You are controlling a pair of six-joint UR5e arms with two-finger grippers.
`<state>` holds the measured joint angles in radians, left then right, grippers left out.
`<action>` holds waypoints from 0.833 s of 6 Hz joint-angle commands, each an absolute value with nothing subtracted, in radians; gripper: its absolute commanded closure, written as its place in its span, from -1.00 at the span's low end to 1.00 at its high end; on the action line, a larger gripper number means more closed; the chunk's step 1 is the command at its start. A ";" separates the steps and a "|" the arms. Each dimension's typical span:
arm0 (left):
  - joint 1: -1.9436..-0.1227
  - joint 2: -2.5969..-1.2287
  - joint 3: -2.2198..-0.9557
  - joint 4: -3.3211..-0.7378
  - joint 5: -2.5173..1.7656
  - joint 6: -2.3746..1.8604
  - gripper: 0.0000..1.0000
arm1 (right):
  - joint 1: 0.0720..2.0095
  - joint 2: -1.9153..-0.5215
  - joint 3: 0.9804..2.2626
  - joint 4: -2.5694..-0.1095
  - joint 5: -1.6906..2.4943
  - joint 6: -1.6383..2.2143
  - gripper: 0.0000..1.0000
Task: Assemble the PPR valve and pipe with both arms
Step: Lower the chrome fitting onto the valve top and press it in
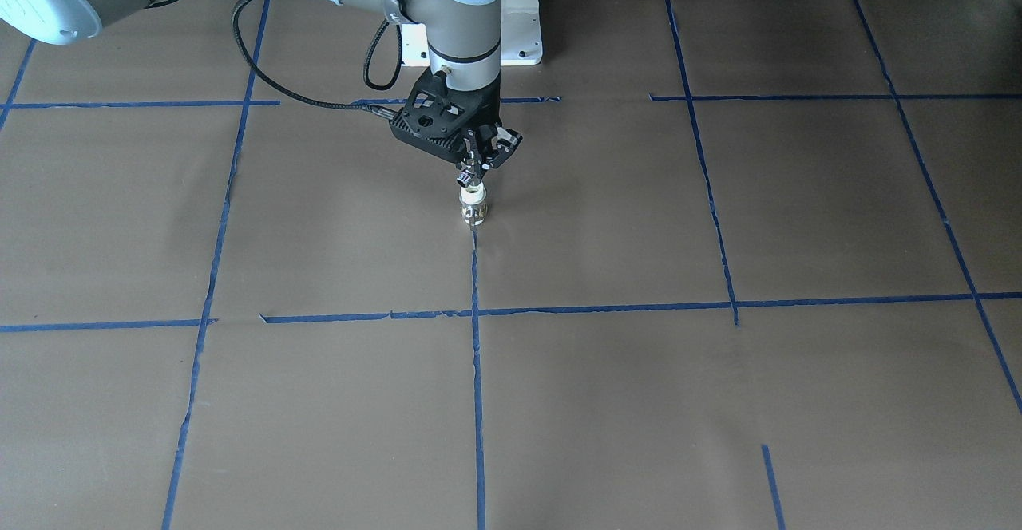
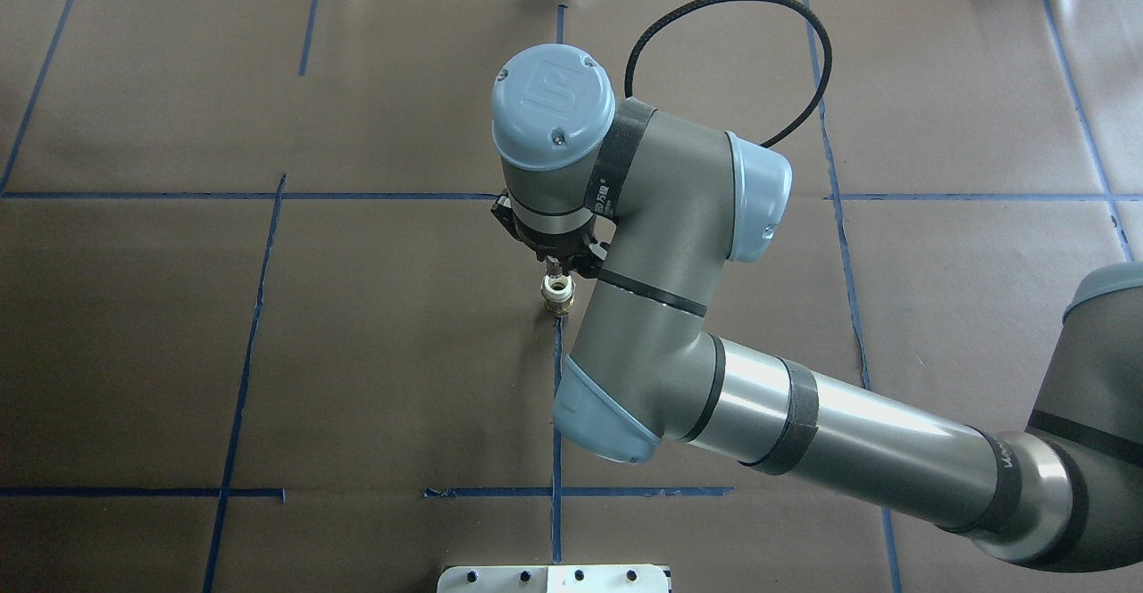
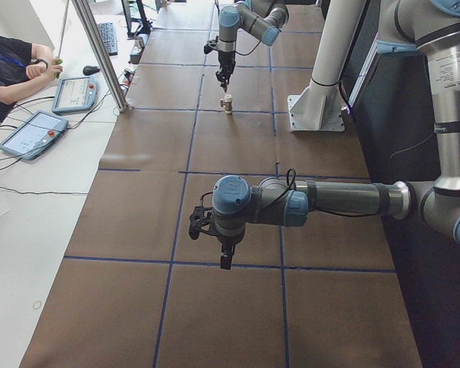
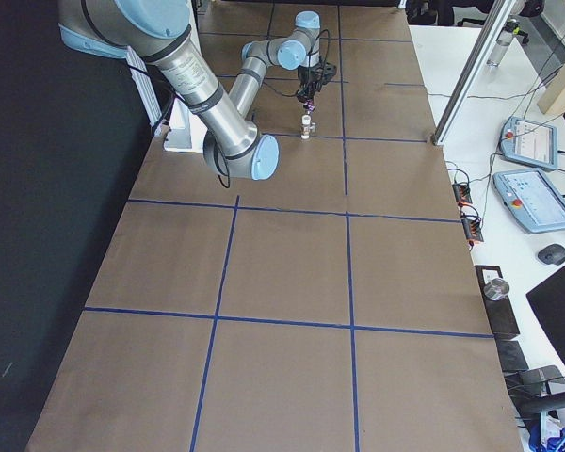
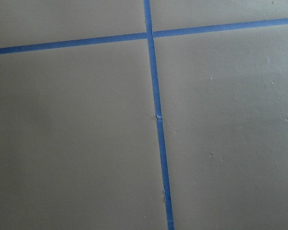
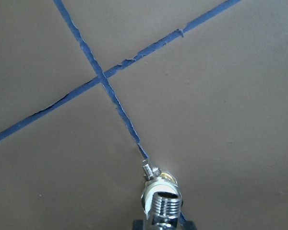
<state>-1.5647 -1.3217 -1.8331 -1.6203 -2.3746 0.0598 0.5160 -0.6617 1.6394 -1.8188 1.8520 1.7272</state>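
From across the worktop, the grey tubular right arm with light-blue joint caps (image 1: 459, 27) reaches down from the upper left, and its black right tool (image 1: 473, 179) points straight down onto a small white-and-brass valve fitting (image 1: 473, 207). The fitting stands upright on the brown paper-covered worktop (image 1: 639, 402), on a strip of blue tape (image 1: 477, 394). It has a white collar on top and a slotted brass-coloured body below. The tool's narrow tips are drawn close together around a small metal part just above the fitting. From overhead, the same arm comes in from the right and bends over the middle of the worktop. The fitting shows just below the tool as a white ring over brass, sitting on the tape line. From the left end, the near grey left arm (image 3: 345, 199) stretches out level with its black left tool (image 3: 226, 261) hanging above bare paper; I cannot tell whether that tool is spread or pressed together. The fitting is well apart from it, under the far arm. From the right end, the fitting is a tiny pale post under the far tool. The left wrist view shows only paper and crossing tape. The right wrist view shows the fitting close up: a white collar and a brass base, with a separate silver threaded part pinched between dark fingertips (image 6: 139, 224).
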 commanded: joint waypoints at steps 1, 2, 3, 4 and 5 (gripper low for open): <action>-1.565 -1.322 -1.833 -1.618 -2.375 0.060 -1.00 | 0.490 -0.661 1.628 -1.819 1.826 1.727 0.96; -1.565 -1.322 -1.833 -1.618 -2.375 0.060 -1.00 | 0.489 -0.664 1.625 -1.819 1.822 1.720 0.97; -1.565 -1.324 -1.832 -1.618 -2.375 0.060 -1.00 | 0.489 -0.666 1.621 -1.819 1.822 1.718 0.97; -1.565 -1.325 -1.833 -1.618 -2.375 0.060 -1.00 | 0.492 -0.664 1.621 -1.819 1.822 1.717 0.97; -1.565 -1.325 -1.832 -1.618 -2.375 0.060 -1.00 | 0.492 -0.664 1.621 -1.819 1.821 1.717 0.98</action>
<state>-1.5646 -1.3248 -1.8324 -1.6184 -2.3746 0.0598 0.4917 -0.6645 1.6219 -1.8193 1.8220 1.7171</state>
